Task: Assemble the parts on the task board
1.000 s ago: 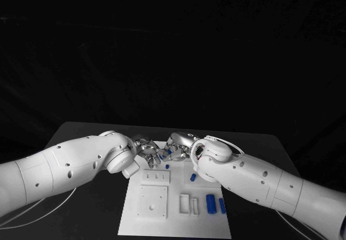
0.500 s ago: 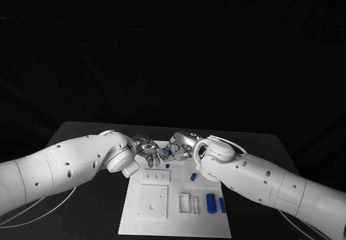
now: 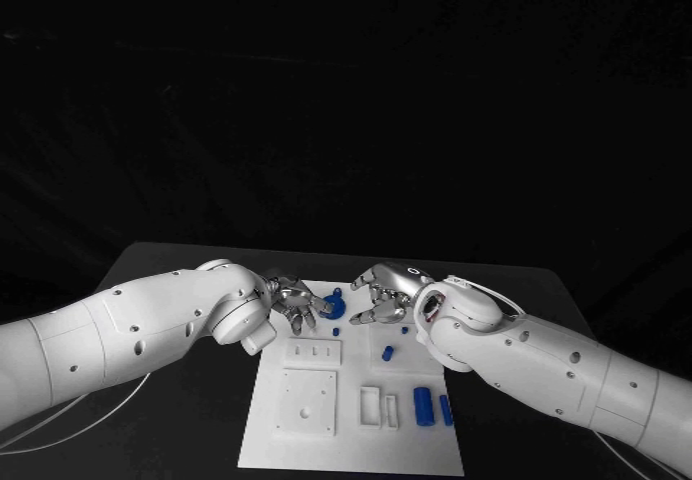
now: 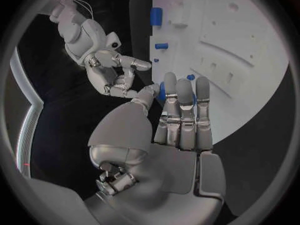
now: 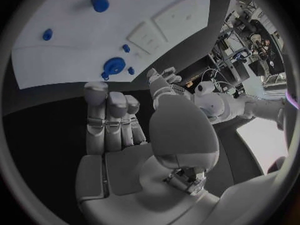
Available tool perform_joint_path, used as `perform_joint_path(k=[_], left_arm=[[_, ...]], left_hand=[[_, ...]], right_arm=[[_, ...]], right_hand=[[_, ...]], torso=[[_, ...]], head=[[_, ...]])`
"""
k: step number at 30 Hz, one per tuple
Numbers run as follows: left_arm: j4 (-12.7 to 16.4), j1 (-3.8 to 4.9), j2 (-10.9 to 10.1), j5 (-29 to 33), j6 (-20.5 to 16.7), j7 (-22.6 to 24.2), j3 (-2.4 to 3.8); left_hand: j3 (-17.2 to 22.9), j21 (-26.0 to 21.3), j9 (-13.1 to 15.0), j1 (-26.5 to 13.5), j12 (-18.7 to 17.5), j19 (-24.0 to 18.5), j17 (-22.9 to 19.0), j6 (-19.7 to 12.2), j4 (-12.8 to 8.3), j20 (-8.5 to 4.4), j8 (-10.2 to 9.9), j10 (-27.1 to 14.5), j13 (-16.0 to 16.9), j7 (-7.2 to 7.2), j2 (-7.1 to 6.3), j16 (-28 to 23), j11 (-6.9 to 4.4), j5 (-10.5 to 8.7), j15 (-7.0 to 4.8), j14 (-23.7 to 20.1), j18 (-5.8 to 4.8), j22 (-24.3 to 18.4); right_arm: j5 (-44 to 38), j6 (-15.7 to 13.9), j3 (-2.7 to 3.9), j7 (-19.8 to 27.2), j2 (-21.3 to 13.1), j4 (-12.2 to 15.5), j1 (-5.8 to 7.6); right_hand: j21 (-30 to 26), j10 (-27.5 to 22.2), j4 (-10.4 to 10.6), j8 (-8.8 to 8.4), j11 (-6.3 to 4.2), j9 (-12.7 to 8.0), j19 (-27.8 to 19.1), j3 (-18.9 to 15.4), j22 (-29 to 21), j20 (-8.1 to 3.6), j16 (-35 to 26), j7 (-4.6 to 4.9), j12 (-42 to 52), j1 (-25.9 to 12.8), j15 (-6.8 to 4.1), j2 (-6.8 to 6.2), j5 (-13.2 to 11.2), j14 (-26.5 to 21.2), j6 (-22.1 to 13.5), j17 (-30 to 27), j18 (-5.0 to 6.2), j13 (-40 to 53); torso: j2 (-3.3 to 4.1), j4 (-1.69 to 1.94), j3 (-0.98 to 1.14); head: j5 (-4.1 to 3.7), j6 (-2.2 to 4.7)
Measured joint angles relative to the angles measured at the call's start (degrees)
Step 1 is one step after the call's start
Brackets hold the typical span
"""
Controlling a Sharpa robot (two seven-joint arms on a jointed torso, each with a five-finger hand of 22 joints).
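Quick update: right hand (image 3: 378, 300) pulled back from the left hand (image 3: 296, 305) a moment ago, now apart from it with fingers (image 3: 361, 312) spread and nothing in them. Looks like a release or hand-off rather than a fumble. Round blue part (image 3: 335, 304) now at the far edge of the task board (image 3: 353, 450), just beside the left hand's fingers (image 3: 306, 318). Can't tell whether those grip it or merely hover next to it. Right wrist view suggests the part rests on the board. Not seated in anything, so that piece isn't done yet. Two blue cylinders (image 3: 421, 405) lying near the board's right edge, not yet placed. Black bench (image 3: 173, 270) underneath.
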Motion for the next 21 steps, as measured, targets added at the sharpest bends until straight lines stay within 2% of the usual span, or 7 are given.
perform_joint_path(k=[4,7,10,15,19,21], left_arm=[[0.2,0.00,-0.2,-1.4,-0.6,-1.0,-0.38],[0.4,-0.05,-0.2,-3.3,-1.4,-2.0,-0.98],[0.6,-0.35,-0.1,-5.9,-2.3,-3.3,-1.51],[0.9,-1.32,0.3,-10.5,-3.7,-5.5,-1.88],[1.2,-2.03,0.6,-13.8,-4.7,-6.8,-1.94],[1.3,-2.44,0.8,-15.3,-5.0,-7.3,-1.94]], left_hand=[[0.6,0.3,0.4,-0.5,-0.2,0.2,0.3,0.1,-1.1,-0.23,-0.1,0.7,0.1,0.09,-0.23,0.0,-0.09,0.00,-0.25,0.7,0.00,0.0],[0.5,0.9,0.4,-0.6,-0.1,0.9,0.6,0.3,-1.2,-0.83,-0.3,1.5,0.5,0.25,-0.31,0.3,-0.49,0.01,-0.65,1.7,0.00,0.2],[0.2,2.3,0.4,-0.7,1.8,2.2,1.6,0.6,-1.4,-1.32,-0.3,2.5,2.0,0.26,-0.45,2.2,-1.06,0.75,-1.10,3.3,0.00,0.9],[0.1,4.9,0.4,-1.1,6.5,3.2,4.5,1.0,-1.6,-2.00,-0.4,2.7,7.6,0.33,-0.84,5.9,-1.34,3.01,-1.89,4.2,0.00,2.6],[-0.1,3.6,1.3,-1.4,7.9,5.7,5.7,1.2,-1.8,-2.53,-0.6,2.9,9.8,0.22,-1.13,7.0,-1.54,4.83,-2.55,5.1,0.00,3.0],[-0.2,3.6,1.7,-1.8,8.5,6.2,6.1,1.3,-1.9,-2.86,-0.6,2.9,10.4,0.17,-1.50,7.3,-1.55,6.40,-2.61,5.5,0.00,3.5]], right_arm=[[0.8,-0.8,0.77,0.9,-2.4,0.8,-0.37],[2.5,-2.0,1.97,1.6,-4.2,0.9,-0.48],[5.0,-3.9,3.23,2.4,-5.8,0.4,-0.48],[9.0,-7.1,5.27,3.5,-6.9,-1.9,-0.45],[11.1,-8.9,6.44,4.1,-6.9,-3.6,-0.39],[11.9,-9.6,7.09,4.3,-6.6,-4.5,-0.39]], right_hand=[[-1.2,-0.2,-0.4,0.00,-0.17,0.0,0.0,0.8,0.0,0.00,-0.3,-0.10,-0.2,0.0,-0.08,0.00,0.2,-0.1,1.1,-0.7,-0.01,-0.6],[-2.0,-0.2,-0.7,0.00,-0.17,0.0,0.0,1.1,0.0,0.00,-0.7,-0.31,-0.4,-0.1,-0.08,0.14,1.6,-0.1,2.7,-1.0,-0.02,-0.9],[-4.1,-0.4,-0.9,0.00,-0.39,0.1,0.0,1.2,0.0,0.00,-1.9,-0.43,-1.6,-0.9,-0.08,0.88,2.3,-0.1,4.1,-2.1,-0.03,-2.2],[-4.8,-0.5,-0.9,0.00,-0.48,0.1,0.0,1.2,0.0,0.00,-2.0,-0.42,-1.7,-1.2,-0.08,0.77,3.1,-0.1,4.2,-2.4,-0.04,-2.7],[-4.8,-0.5,-0.9,0.00,-0.48,0.1,0.0,1.2,0.0,0.00,-2.0,-0.52,-1.7,-1.2,-0.08,0.77,3.4,-0.1,4.6,-2.4,-0.04,-2.8],[-4.8,-0.4,-0.9,0.00,-0.49,0.1,0.0,1.2,0.0,0.00,-2.0,-0.52,-1.7,-1.2,-0.08,0.77,3.5,-0.1,4.9,-2.4,-0.05,-2.8]], torso=[[-0.02,-0.12,0.10],[-0.04,-0.29,0.26],[-0.11,-0.47,0.40],[-0.22,-0.71,0.64],[-0.27,-0.77,0.78],[-0.27,-0.76,0.81]], head=[[0.15,0.01],[0.32,-0.09],[0.58,-0.30],[0.88,-0.73],[1.04,-1.11],[1.05,-1.30]])
